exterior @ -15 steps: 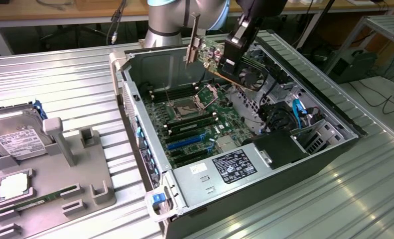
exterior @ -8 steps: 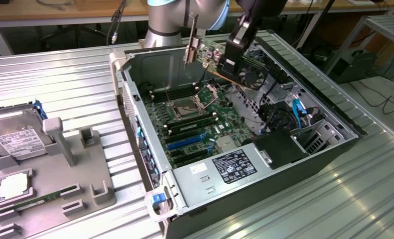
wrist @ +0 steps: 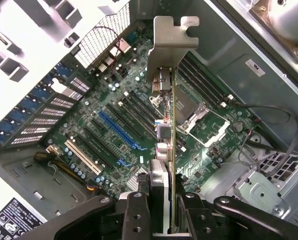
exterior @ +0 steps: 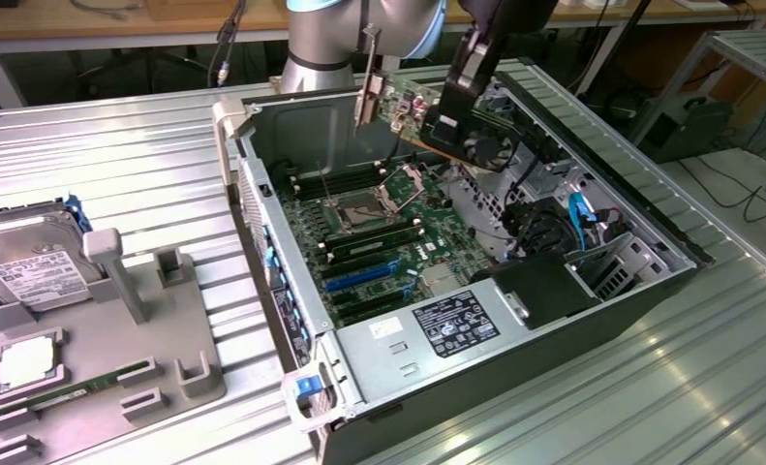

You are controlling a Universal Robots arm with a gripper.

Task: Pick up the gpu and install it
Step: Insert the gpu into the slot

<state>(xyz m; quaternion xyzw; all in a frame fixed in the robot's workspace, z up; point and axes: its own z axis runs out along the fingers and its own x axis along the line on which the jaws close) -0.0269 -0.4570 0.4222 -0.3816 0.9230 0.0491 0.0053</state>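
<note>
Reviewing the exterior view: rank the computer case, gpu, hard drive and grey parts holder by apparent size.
1. computer case
2. grey parts holder
3. gpu and hard drive: these look alike. The gpu is raised above the case and may be nearer the camera, so I won't rank them.

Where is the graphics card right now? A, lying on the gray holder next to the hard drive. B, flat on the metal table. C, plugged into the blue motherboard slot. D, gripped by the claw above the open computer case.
D: the claw is clamped on the gpu, which hangs in the air over the motherboard of the open case, seated in no slot.
</note>
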